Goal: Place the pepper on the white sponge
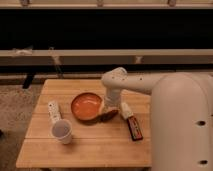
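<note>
The pepper [109,116] lies on the desk [90,150], about midway back and right of centre, just off the right rim of the orange bowl [86,106]. It is glossy reddish-brown. Its long axis runs roughly across the view, with the left end a little nearer the camera and the right end angled slightly away, toward the white sponge [126,110]. Which end bears the stem cannot be told.

Nearest the camera, toward the left of the desk, a white cup [62,131] stands upright with its mouth open to the view. On the right, about as near, a dark bar [134,128] lies flat with its length running front to back. It is close to the robot's body [182,125], which fills the right side of the view. Behind the cup, a white stick [53,111] with dark marks lies near the left edge, also running front to back.

Further back sits the orange bowl. Level with it, the white sponge is a small block just beyond the bar's far end and just beside the pepper's right end.

The hand [109,108] hangs low, directly over the pepper, at the end of the white arm [114,85] that reaches in from the right. Whether the hand is open or closed, and whether it has hold of the pepper, cannot be told. Beyond the desk a pale ledge [75,52] crosses a dark background.
</note>
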Controlling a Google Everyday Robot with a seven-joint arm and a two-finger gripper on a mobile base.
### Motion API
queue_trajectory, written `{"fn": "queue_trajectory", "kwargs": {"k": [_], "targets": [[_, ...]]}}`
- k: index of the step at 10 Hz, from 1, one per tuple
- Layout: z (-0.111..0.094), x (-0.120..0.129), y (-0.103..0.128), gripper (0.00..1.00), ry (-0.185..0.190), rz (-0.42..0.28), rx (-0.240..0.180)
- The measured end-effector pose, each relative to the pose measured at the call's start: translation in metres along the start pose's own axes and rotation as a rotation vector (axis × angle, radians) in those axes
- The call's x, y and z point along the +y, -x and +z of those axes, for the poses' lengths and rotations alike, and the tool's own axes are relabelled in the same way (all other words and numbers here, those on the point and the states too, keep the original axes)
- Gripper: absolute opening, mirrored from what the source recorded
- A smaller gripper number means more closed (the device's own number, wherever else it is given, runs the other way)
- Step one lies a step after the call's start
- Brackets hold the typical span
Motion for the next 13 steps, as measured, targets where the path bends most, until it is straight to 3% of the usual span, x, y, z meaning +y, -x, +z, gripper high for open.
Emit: {"fn": "queue_trajectory", "kwargs": {"k": [2, 6, 10, 13], "targets": [[-0.002, -0.002, -0.001, 0.8, 0.068, -0.01, 0.0], [-0.002, -0.005, 0.001, 0.8, 0.087, 0.003, -0.002], [-0.004, -0.026, 0.009, 0.8, 0.053, 0.071, -0.026], [-0.005, -0.042, 0.013, 0.8, -0.029, 0.116, -0.06]]}}
